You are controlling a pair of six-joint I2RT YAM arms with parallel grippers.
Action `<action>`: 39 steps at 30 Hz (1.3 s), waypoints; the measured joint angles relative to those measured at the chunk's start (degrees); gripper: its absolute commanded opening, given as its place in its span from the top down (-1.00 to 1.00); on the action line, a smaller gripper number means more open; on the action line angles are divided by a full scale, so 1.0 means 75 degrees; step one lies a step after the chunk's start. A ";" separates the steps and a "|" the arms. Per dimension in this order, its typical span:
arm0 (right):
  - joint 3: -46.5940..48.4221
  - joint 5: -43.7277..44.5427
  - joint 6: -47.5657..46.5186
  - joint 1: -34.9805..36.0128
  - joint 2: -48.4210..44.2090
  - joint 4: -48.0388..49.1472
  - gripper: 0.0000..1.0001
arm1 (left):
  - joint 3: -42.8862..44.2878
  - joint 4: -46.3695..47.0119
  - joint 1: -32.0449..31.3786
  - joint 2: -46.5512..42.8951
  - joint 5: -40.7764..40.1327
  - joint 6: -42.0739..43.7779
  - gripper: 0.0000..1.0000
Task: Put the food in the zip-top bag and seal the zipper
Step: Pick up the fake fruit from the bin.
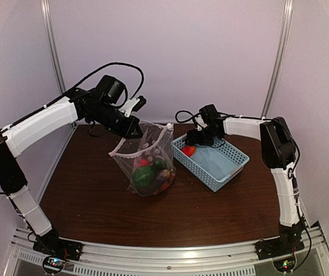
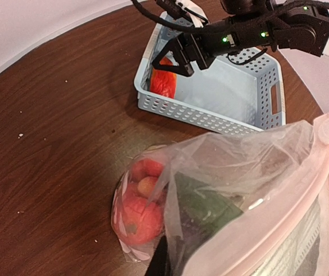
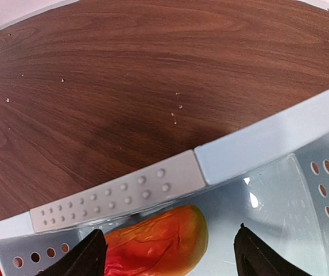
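My left gripper is shut on the mouth edge of the zip-top bag, holding it up so that it hangs open above the table. Red pieces of food and green food lie in the bag's bottom. The pale zipper runs along the mouth edge close to the left wrist camera. One red-orange piece of food lies in the left corner of the light blue basket. My right gripper is open just above it, one fingertip on each side, not touching it.
The basket stands right of the bag on the brown table. The basket's grey dotted rim is just in front of the right fingers. White walls close in the back and sides.
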 measured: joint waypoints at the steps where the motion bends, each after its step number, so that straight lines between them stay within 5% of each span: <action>1: 0.0000 0.0000 0.0000 0.0023 0.0017 -0.0003 -0.55 | -0.0015 0.0000 0.0000 0.0000 0.0003 0.0003 1.00; 28: -0.0399 0.0396 -0.2314 -0.0172 -0.0536 -0.1763 -0.60 | -0.0589 0.0227 0.0000 -0.0149 -0.0015 0.0006 1.00; 35: -0.0487 -0.1058 -0.3284 -0.0589 -0.0901 -0.2261 -0.49 | -0.0589 0.0242 0.0000 -0.0172 -0.0090 0.0006 1.00; 39: 0.0032 -0.1804 -0.4899 -0.0839 -0.1148 -0.2830 -0.33 | -0.0589 0.0245 0.0000 -0.0172 -0.0093 0.0006 1.00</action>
